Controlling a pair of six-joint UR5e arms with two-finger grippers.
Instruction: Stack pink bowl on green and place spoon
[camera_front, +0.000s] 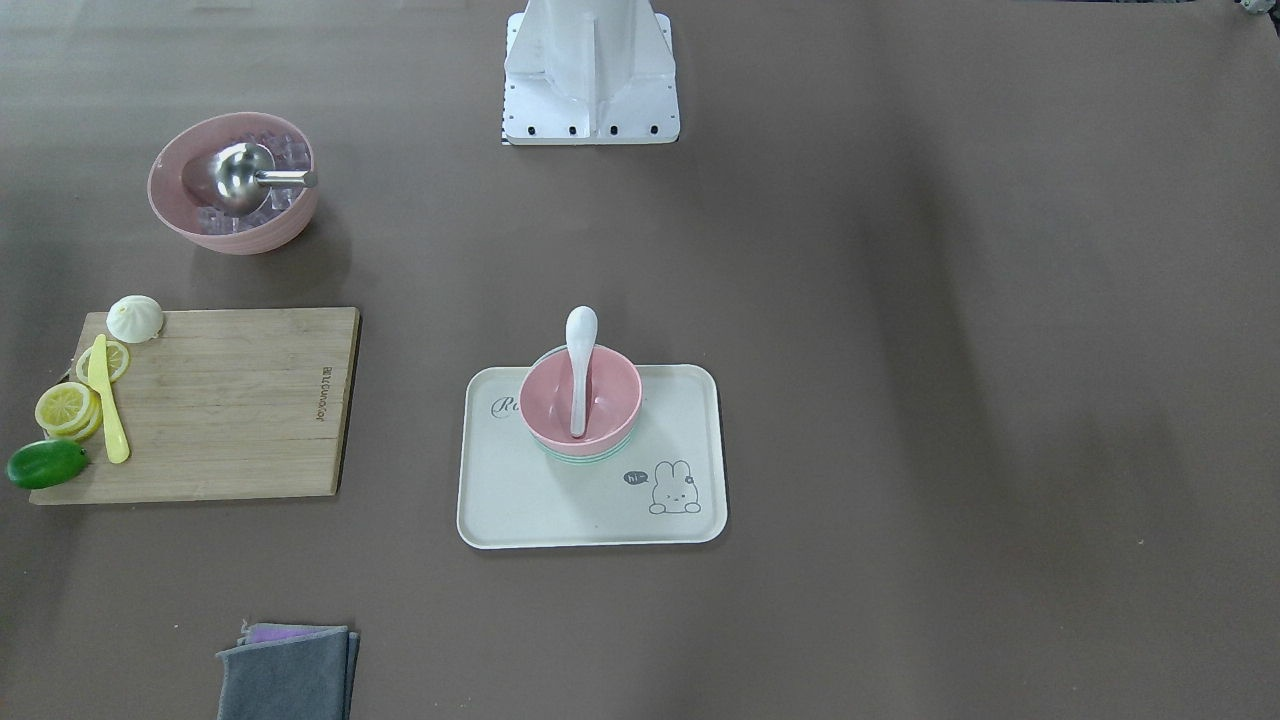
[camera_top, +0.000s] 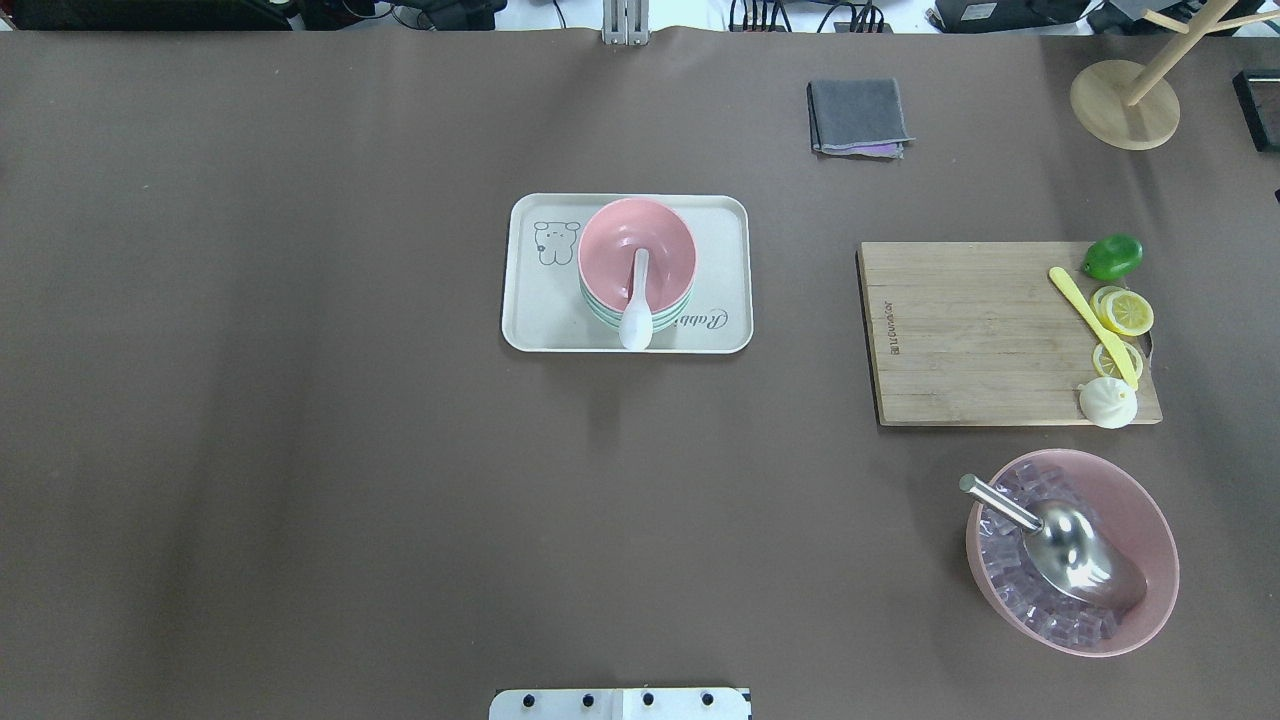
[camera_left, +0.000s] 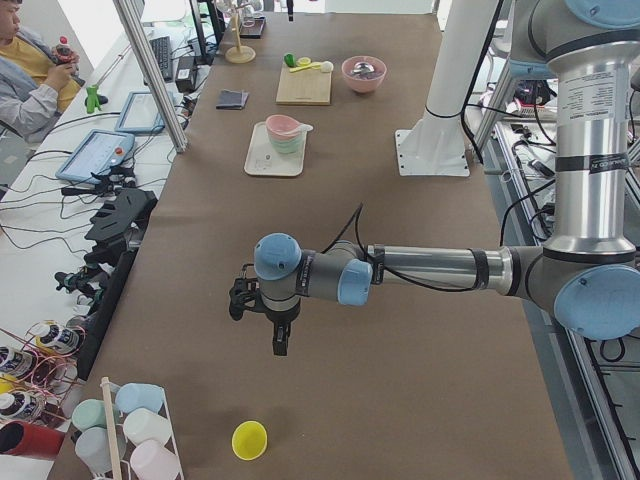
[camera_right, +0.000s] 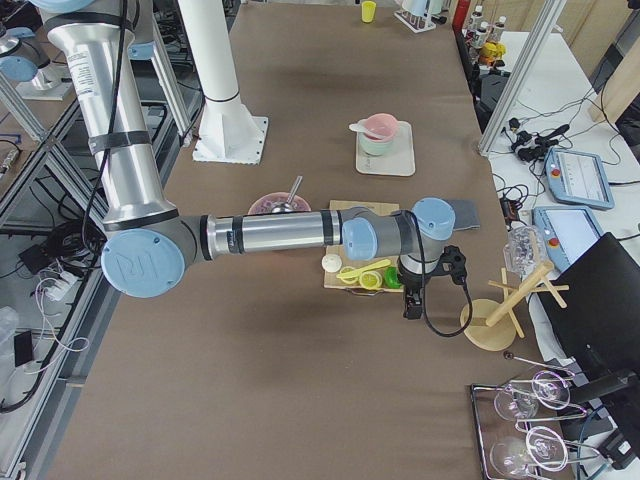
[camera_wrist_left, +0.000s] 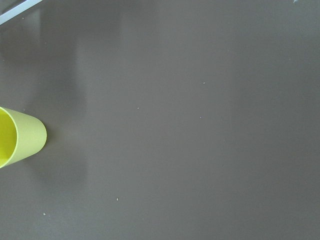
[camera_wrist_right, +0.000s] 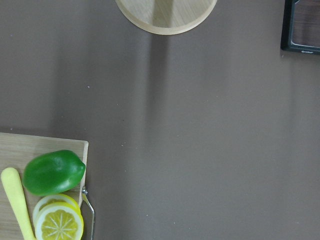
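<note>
The pink bowl sits nested on the green bowl on the cream rabbit tray at mid-table. The white spoon lies in the pink bowl, its scoop end over the rim toward the robot. The stack also shows in the front view: the pink bowl, the green bowl and the spoon. My left gripper hangs over bare table far from the tray. My right gripper hangs beyond the cutting board. I cannot tell whether either is open or shut.
A wooden cutting board holds lemon slices, a yellow knife, a green lime and a white bun. A large pink bowl of ice cubes holds a metal scoop. There is also a grey cloth, a wooden stand and a yellow cup.
</note>
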